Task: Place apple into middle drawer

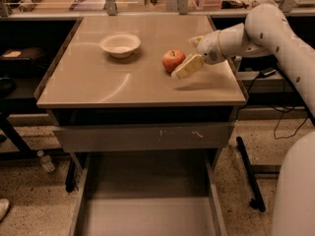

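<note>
**Current state.** The apple [172,60] rests on the table [98,85], right of centre and well apart from the white bowl [120,44]. The gripper [185,58] is at the apple's right side, low over the tabletop. It appears open and holds nothing. 1 pale finger [188,66] lies just beside the apple's lower right, its tip near or touching the skin; contact cannot be confirmed. Only a small part of the other finger shows, behind and to the right of the apple.

**Destination.** The middle drawer [147,215] is pulled out below the table front, with its floor bare. The scratched drawer front [142,137] above it is closed.

**Step in hand.** Judged as the approach to grasp, step 1 of 3: grasp, carry, release. The apple is not yet lifted.

**Next move.**
1. Bring the apple between the jaws; it does not appear to sit fully between them.
2. Close on the widest part. A round, smooth fruit may roll away if only 1 finger pushes it.
3. Lift clear, carry forward past the table edge, lower into the open drawer, and release.
</note>
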`<action>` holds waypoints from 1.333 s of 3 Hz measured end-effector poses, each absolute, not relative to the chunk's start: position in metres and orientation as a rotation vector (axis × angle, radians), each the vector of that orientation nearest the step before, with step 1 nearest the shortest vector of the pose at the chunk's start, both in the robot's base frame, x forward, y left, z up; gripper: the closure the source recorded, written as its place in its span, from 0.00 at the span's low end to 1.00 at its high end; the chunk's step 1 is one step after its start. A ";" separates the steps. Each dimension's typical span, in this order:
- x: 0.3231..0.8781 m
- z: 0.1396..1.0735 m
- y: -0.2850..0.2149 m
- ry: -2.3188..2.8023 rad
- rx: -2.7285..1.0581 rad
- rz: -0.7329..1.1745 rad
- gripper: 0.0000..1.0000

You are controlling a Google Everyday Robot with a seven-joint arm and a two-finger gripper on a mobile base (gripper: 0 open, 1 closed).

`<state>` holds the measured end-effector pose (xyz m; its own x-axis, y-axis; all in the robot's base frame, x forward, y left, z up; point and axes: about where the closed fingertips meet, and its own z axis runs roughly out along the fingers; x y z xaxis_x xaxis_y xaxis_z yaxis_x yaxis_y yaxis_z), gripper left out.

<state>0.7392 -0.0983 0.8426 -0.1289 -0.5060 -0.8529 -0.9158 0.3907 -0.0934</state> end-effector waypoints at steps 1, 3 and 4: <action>0.740 0.843 -0.098 1.775 -1.242 0.589 0.18; 0.740 0.843 -0.098 1.775 -1.242 0.590 0.66; 0.740 0.843 -0.098 1.775 -1.242 0.590 0.88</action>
<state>0.7396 -0.0981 0.8433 -0.1275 -0.5055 -0.8534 -0.9156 0.3908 -0.0947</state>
